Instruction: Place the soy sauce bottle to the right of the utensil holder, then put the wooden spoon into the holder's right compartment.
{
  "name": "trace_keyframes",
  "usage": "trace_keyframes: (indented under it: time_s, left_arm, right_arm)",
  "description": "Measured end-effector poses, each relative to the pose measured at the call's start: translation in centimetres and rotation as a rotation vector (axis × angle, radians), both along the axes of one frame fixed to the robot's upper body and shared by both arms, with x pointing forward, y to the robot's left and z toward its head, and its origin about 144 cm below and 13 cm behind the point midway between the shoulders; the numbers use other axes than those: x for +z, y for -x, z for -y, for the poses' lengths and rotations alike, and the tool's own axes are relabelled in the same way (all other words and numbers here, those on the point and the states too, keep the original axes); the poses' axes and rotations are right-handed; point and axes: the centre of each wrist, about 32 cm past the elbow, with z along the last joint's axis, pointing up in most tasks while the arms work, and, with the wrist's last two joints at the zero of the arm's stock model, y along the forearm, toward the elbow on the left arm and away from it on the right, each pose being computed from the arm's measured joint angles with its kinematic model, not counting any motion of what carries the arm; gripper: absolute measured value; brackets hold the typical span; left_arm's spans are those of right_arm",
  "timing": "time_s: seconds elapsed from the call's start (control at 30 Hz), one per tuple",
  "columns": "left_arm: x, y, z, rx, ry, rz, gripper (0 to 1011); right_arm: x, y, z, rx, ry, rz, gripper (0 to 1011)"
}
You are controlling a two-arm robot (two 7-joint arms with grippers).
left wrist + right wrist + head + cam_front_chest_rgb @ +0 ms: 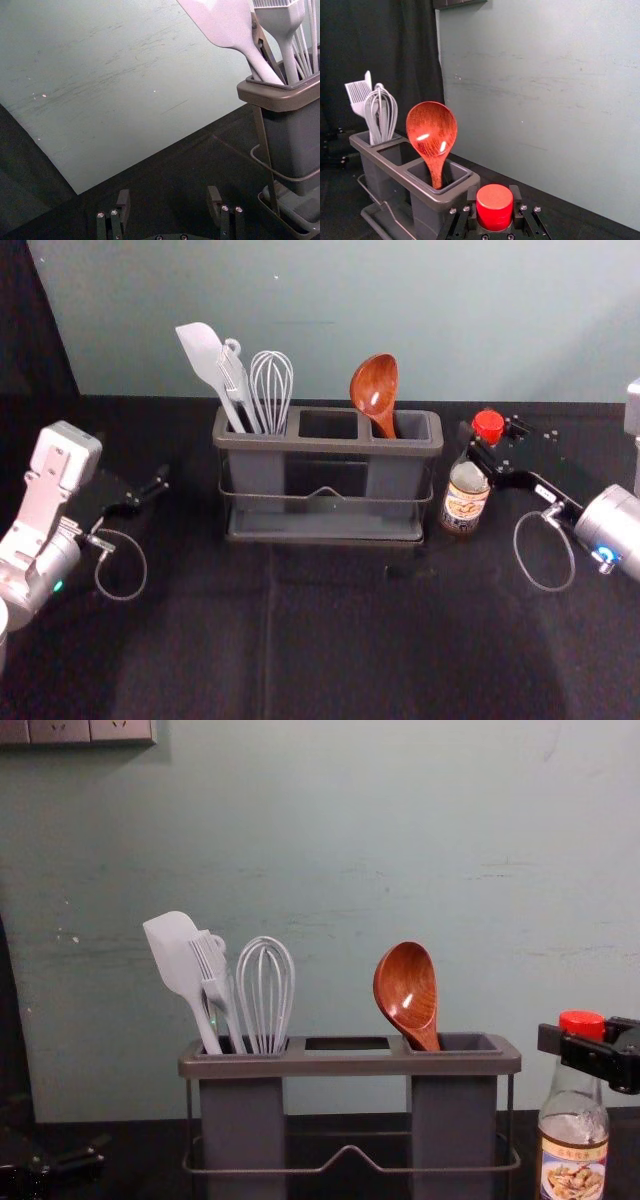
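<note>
1. Bottle (466,504) of soy sauce, in the head view, is just beside the utensil holder (328,445), at its three o'clock. Its long axis is about upright. The right claw (488,443) is at its neck, with the forearm coming from four o'clock. So the right arm is clearly the nearer one. The wooden spoon (374,388) is already in the right compartment (412,426), bowl up, leaning toward eleven o'clock. Below is a black cloth surface (330,640), and behind it a pale wall (420,300).

2. In the left wrist view, the left claw (168,196) has its fingers well apart and nothing between them. It waits near the holder's left end, by the white spatula (220,25).

3. In the right wrist view, the right claw is clamped on the bottle, close around the red cap (494,202). A dark curtain (385,45) hangs behind.

4. In the chest view, the bottle is at four o'clock from the spoon. The next move, I judge, is to open the right claw and draw back toward three o'clock, carefully, because a sideways pull could tip the bottle.
</note>
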Motion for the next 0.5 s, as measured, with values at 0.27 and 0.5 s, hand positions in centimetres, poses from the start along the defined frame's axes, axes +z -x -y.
trace_keyframes:
  time_s: [0.27,0.5]
  left_arm:
    - [0.0,0.0,0.0,0.0,0.0,0.0,1005]
    - [0.0,0.0,0.0,0.0,0.0,0.0,1005]
  right_arm:
    - [-0.44,-0.56,-0.03,-0.009,0.004,-0.002,382]
    - [-0.52,-0.9,-0.18,-0.013,0.008,0.002,381]
